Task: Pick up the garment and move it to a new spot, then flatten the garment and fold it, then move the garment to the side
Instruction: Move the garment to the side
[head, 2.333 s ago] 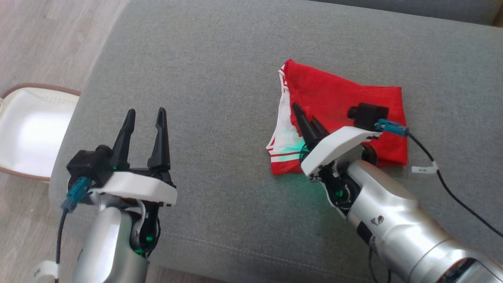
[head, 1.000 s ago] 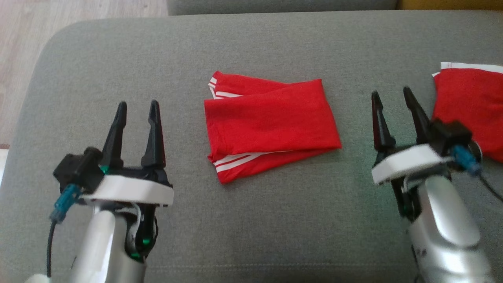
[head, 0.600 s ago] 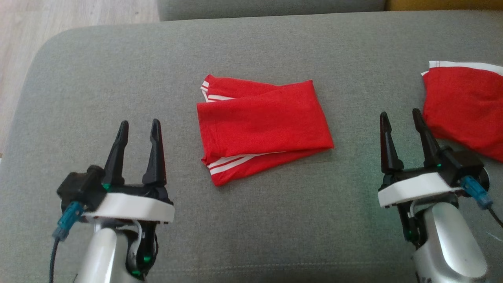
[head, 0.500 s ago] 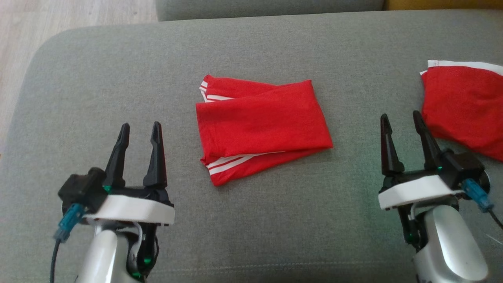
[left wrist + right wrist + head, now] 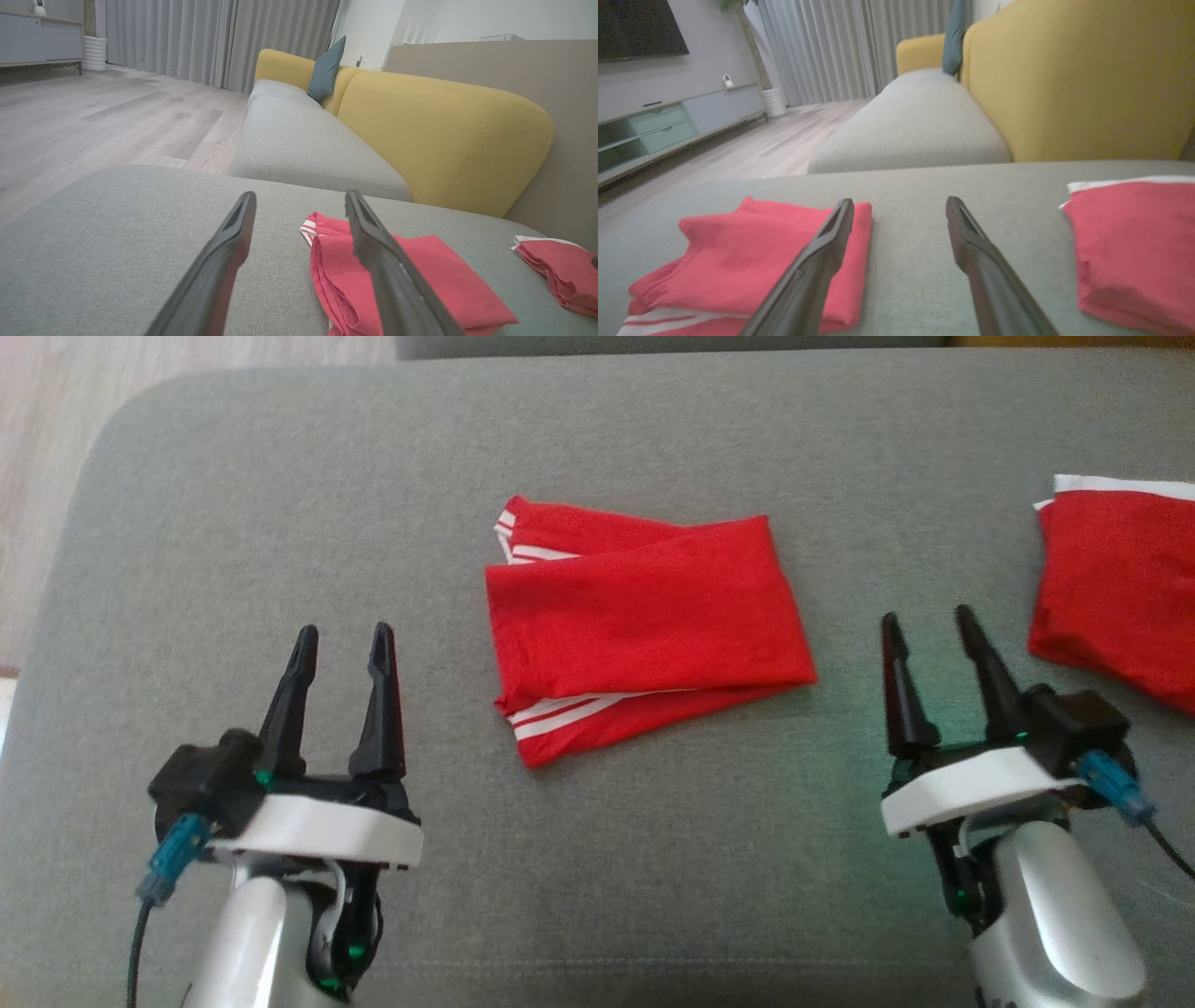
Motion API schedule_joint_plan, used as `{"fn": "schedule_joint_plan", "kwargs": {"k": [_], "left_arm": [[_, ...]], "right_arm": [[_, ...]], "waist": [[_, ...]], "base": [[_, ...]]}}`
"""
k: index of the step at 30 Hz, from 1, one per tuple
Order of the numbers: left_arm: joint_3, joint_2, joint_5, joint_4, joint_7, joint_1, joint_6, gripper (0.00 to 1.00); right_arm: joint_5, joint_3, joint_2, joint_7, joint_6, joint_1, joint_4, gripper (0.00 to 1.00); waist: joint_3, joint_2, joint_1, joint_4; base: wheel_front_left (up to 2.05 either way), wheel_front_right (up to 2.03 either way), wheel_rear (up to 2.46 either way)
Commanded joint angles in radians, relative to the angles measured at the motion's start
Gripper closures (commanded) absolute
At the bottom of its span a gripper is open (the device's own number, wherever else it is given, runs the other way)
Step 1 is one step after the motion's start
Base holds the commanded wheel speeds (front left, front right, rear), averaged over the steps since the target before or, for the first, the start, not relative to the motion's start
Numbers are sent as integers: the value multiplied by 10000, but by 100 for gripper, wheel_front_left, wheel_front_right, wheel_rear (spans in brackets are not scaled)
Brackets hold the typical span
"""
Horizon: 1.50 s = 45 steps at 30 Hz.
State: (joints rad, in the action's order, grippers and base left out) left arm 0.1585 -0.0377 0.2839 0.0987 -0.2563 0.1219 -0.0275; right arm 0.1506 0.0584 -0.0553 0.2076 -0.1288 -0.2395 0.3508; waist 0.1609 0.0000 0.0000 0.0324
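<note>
The right gripper (image 5: 925, 614), which lay on top of the middle garment, has pulled back off it to the lower right of the frame, fingers apart and empty, while the head camera has swung round, bringing the middle garment (image 5: 644, 621) into mid-frame.

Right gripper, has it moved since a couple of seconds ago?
Yes. The right gripper was over the middle garment; now it sits clear of it, to its right, open over the grey cushion.
</note>
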Motion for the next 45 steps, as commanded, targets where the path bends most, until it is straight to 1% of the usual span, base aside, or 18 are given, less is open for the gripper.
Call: {"fn": "schedule_joint_plan", "kwargs": {"k": [1, 2, 10, 14, 21, 25, 26, 27, 28, 31, 34, 39, 42, 45], "left_arm": [[-218, -125, -41, -293, -55, 502, -28, 0], [-150, -125, -19, -256, -55, 567, -42, 0], [-46, -125, 44, -218, -55, 813, -77, 0], [-34, -125, 86, -238, -55, 948, -114, 0], [61, -125, 137, -253, -55, 1260, -138, 0], [43, -125, 179, -207, -55, 1458, -148, 0], [32, -125, 186, -196, -55, 1495, -144, 0], [12, -125, 190, -186, -55, 1527, -135, 0], [-12, -125, 190, -175, -55, 1552, -126, 0], [-65, -125, 173, -147, -55, 1582, -115, 0], [-126, -125, 129, -124, -55, 1587, -118, 0], [-194, -125, 49, -142, -55, 1524, -151, 0], [-244, -125, -4, -182, -55, 1472, -163, 0], [-311, -125, -76, -214, -55, 1436, -194, 0]], "right_arm": [[134, 326, 50, -66, -19, -460, -187, 0], [368, 446, 50, -244, -19, -645, 58, 0], [1202, 649, 50, -885, -19, -1530, 1659, 0], [1667, 849, 50, -891, -19, -2063, 2542, 0], [1827, 1212, 51, -777, -19, -2976, 4036, 0], [1876, 1379, 51, -742, -19, -3354, 4690, 0], [1899, 1418, 51, -715, -19, -3432, 4821, 3], [1925, 1458, 51, -680, -19, -3506, 4939, 58], [1922, 1501, 51, -642, -19, -3579, 5048, 100], [1852, 1524, 51, -492, -19, -3727, 5218, 100], [1380, 1345, 51, -168, -19, -3973, 5435, 100], [-265, 705, 51, 192, -19, -4303, 5379, 100], [-1443, 227, 32, 249, -19, -4364, 5005, 100], [-2370, -113, -177, 107, -19, -4371, 4444, 100]], "waist": [[123, 0, 0, 141], [232, 0, 0, 293], [757, 0, 0, 854], [1132, 0, 0, 1056], [1713, 0, 0, 1263], [1888, 0, 0, 1312], [1911, 0, 0, 1309], [1926, 0, 0, 1295], [1933, 0, 0, 1271], [1919, 0, 0, 1191], [1834, 0, 0, 1004], [1598, 0, 0, 588], [1464, 0, 0, 292], [1390, 0, 0, -21]], "base": [[0, 0, 0], [0, 0, 0], [0, 0, 0], [0, 0, 0], [0, 0, 0], [0, 0, 0], [0, 0, 0], [0, 0, 0], [0, 0, 0], [0, 0, 0], [0, 0, 0], [0, 0, 0], [0, 0, 0], [0, 0, 0]]}}
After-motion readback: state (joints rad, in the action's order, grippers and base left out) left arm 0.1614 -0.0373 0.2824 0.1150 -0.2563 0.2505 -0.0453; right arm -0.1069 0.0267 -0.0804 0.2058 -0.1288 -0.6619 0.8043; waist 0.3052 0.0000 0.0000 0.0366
